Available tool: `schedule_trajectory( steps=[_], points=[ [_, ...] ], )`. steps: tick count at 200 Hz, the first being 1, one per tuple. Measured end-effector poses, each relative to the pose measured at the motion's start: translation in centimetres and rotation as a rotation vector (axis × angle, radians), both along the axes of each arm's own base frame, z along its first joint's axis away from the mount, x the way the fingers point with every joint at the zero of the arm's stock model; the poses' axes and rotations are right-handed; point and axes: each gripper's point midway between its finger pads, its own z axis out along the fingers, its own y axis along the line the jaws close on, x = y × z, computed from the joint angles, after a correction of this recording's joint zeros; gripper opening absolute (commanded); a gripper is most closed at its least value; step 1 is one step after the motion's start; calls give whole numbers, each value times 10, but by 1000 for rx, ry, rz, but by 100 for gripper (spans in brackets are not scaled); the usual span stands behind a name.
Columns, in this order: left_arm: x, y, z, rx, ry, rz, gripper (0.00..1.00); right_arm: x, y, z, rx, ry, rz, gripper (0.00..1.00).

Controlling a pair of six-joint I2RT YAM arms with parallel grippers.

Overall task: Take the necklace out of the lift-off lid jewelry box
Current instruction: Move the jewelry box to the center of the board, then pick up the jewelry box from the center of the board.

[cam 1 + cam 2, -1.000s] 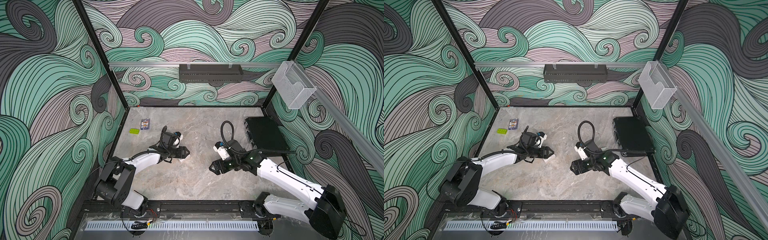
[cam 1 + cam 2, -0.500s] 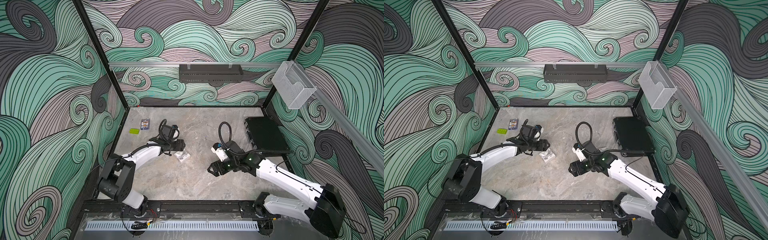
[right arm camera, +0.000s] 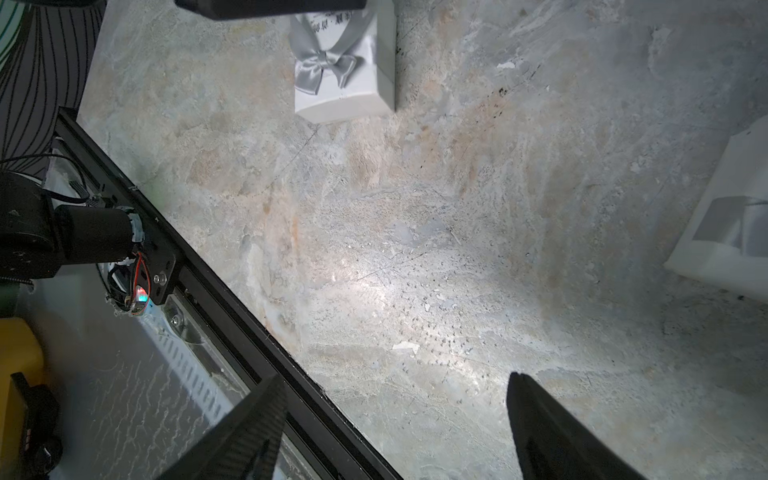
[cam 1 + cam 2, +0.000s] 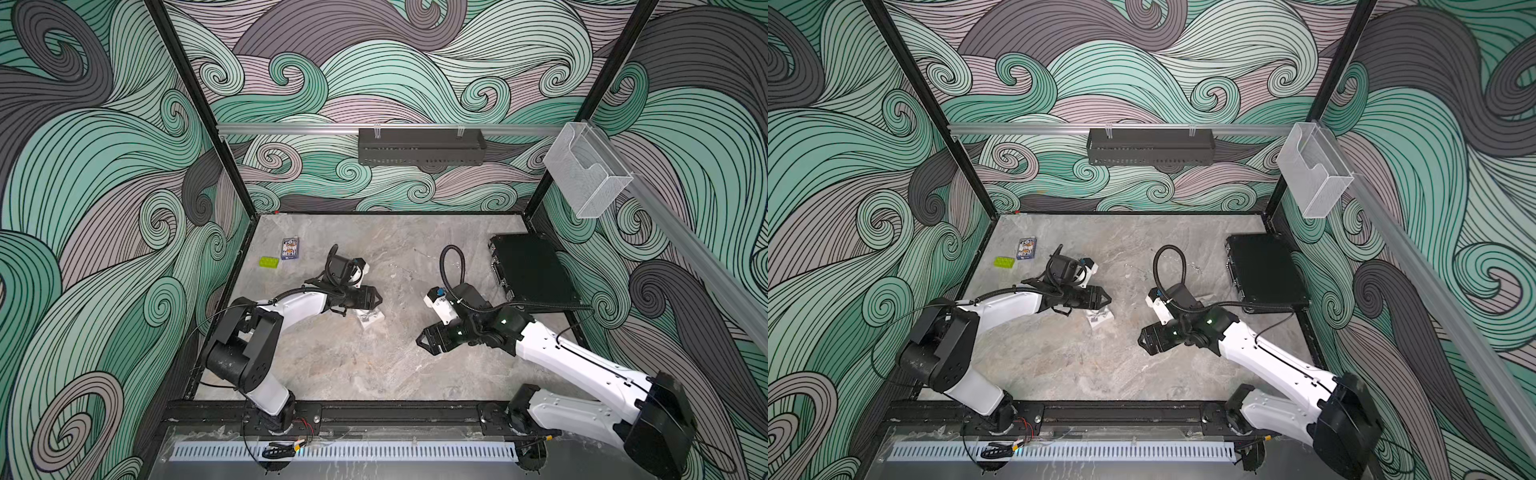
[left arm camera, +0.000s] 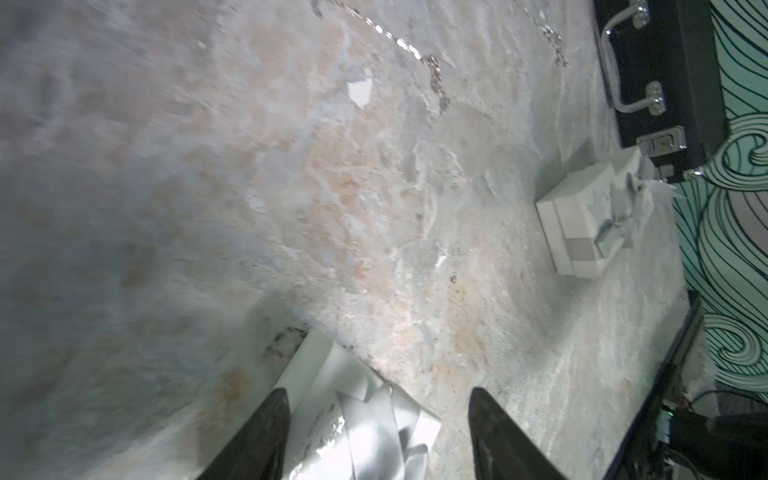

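Nearest the arm bases, the right gripper (image 4: 422, 343) hangs low over the marbled tabletop (image 4: 353, 365). Its jaws are spread wide, and the right wrist view shows bare stone and part of the table's black edge rail between them.

Just beyond it, toward the left arm, a white jewelry box with a silver bow (image 4: 370, 320) sits on the table. I cannot tell whether this is the whole box or only its lid. The left gripper (image 4: 377, 297) is right over the box's far edge, jaws parted and clamping nothing. In the left wrist view the bow (image 5: 365, 428) shows low between the two dark fingers (image 5: 266, 432); one finger overlaps the box there, and contact cannot be judged.

The necklace (image 5: 434, 66) is out of any box. Its silver chain lies loose on bare stone well ahead of the left gripper's fingertips, on the side toward the black case (image 4: 534, 270), with a second stretch of links nearer the case's handle. Neither gripper touches it. In both top views it is too faint to place.

A second white ribboned box (image 5: 590, 224) rests near the case's latched corner. Farther back on the left lie a green studded brick (image 4: 269, 262) and a card deck (image 4: 290, 248), side by side.
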Motion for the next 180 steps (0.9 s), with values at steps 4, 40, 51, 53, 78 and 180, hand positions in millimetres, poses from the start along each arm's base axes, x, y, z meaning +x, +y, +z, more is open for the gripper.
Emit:
schedule_trajectory(
  steps=[4, 40, 51, 53, 78, 180],
  points=[
    [-3, -4, -2, -2, 6, -13, 66, 0, 0, 0, 0, 0, 0, 87],
    [-32, -33, -8, -34, 45, -89, 65, -1, 1, 0, 1, -1, 5, 86],
    [-39, -38, -8, -45, 54, -97, 65, -2, 1, 1, 2, -3, 7, 87],
    [-40, -39, -8, -46, 56, -97, 65, -2, 1, 1, 2, -3, 7, 87],
    [-48, -43, 8, -69, 37, -93, 68, -3, 1, 0, -7, -6, 1, 86],
    [-22, 83, 62, 108, -219, 303, 77, 5, 36, -40, -210, -66, -129, 89]
  ],
)
